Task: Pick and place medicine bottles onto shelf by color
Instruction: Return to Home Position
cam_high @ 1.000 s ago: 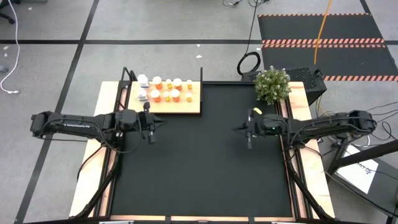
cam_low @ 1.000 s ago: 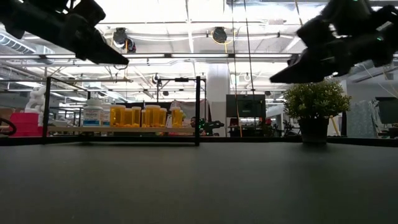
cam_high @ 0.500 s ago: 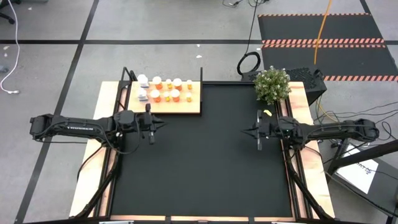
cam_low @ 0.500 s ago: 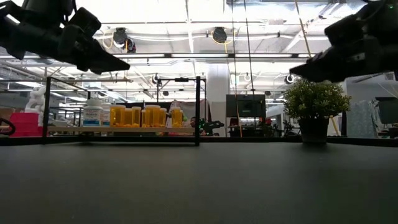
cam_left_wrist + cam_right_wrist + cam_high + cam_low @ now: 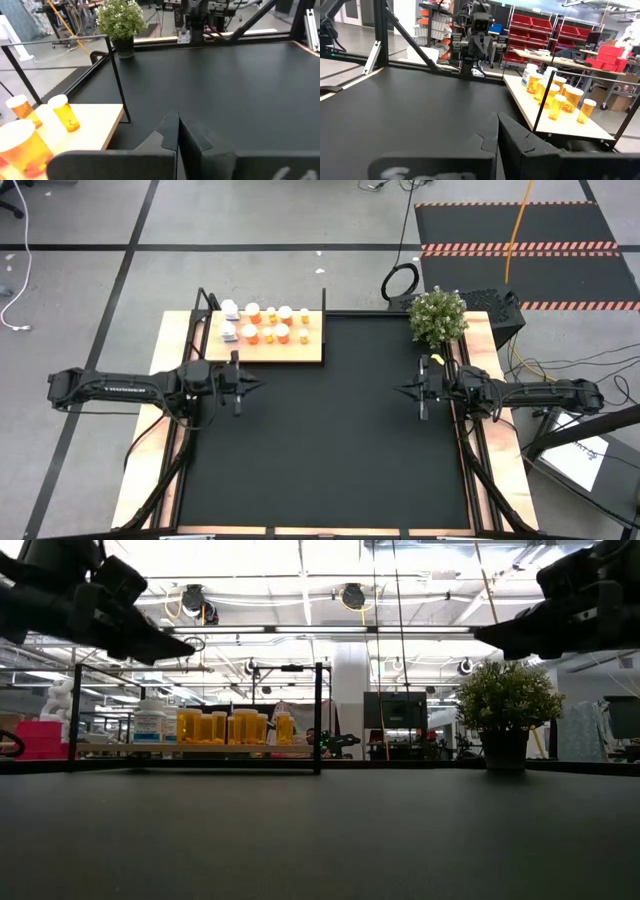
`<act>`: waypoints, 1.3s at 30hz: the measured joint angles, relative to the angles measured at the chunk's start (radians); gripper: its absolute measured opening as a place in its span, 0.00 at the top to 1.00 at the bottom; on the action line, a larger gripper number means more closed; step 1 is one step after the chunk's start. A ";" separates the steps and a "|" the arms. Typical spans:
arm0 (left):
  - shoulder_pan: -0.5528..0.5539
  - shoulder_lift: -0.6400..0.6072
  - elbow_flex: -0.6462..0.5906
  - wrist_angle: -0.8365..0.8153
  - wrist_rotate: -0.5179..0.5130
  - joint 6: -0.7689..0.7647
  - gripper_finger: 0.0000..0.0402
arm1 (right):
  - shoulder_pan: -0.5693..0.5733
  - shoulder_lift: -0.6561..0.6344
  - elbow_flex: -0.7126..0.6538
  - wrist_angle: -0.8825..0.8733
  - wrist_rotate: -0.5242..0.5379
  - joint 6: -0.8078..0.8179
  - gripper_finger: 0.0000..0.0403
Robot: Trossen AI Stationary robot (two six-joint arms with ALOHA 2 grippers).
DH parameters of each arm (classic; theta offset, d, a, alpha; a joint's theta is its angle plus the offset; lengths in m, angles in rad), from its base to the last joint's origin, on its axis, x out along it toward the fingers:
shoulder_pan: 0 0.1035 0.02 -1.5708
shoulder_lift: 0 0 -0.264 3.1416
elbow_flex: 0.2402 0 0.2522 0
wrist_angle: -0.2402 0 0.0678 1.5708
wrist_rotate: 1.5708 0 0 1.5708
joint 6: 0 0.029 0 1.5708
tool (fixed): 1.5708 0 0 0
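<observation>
Left pincer [image 5: 252,385] and right pincer [image 5: 408,390] hover clenched, empty, mid-frame left and right; medicine bottles [image 5: 265,325] stand clustered on the shelf [image 5: 300,352], upper left. Likely light, stiff, slick plastic: grip across the body, below the cap

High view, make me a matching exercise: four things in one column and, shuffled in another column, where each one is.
1. medicine bottles
2. potted plant
3. left gripper
4. right gripper

A. shut, over the mat's right side
B. standing on the shelf
C. shut, over the mat's left side
D. by the mat's far right corner

Pairs: 1-B, 2-D, 3-C, 4-A.
</observation>
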 joint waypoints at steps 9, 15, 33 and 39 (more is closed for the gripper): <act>-0.018 -0.031 -0.076 0.093 -0.040 -0.049 0.99 | 0.000 -0.005 -0.001 -0.017 0.000 -0.005 1.00; -0.032 -0.052 -0.118 0.121 -0.068 -0.060 0.99 | 0.000 -0.017 -0.002 -0.030 -0.001 -0.006 1.00; -0.033 -0.247 -0.148 0.035 -0.091 -0.063 1.00 | 0.000 -0.211 -0.003 -0.154 -0.001 -0.044 1.00; -0.033 -0.280 -0.148 0.033 -0.092 -0.048 0.99 | -0.001 -0.317 -0.003 -0.235 0.005 -0.066 1.00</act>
